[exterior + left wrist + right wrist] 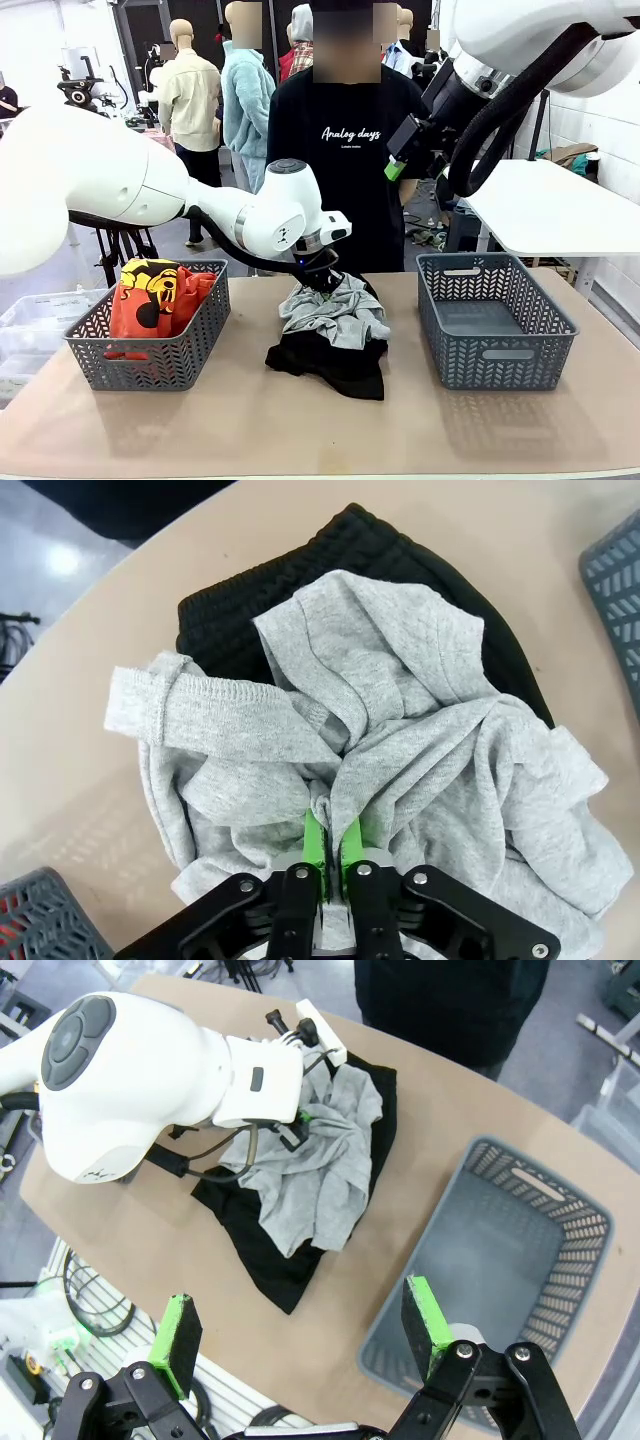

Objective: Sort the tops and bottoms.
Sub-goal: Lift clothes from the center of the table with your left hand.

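The left claw was shut tight on a small fold of the light grey sweatshirt. The fold stood up between the green pads at the bottom middle of the left wrist view. The rest of the sweatshirt spread away toward the top and right of that view.

In the front view the sweatshirt lay in the middle of the table, right on top of the black bottoms, and the two touched. The left basket, with the orange-red shirt in it, sat at the lower left, on the left arm's own side. The right basket sat at the lower right. The right claw was wide open, held nothing, and hung high above the table.

The sweatshirt probably needed to go up first and then left, so the bottoms did not drag along.
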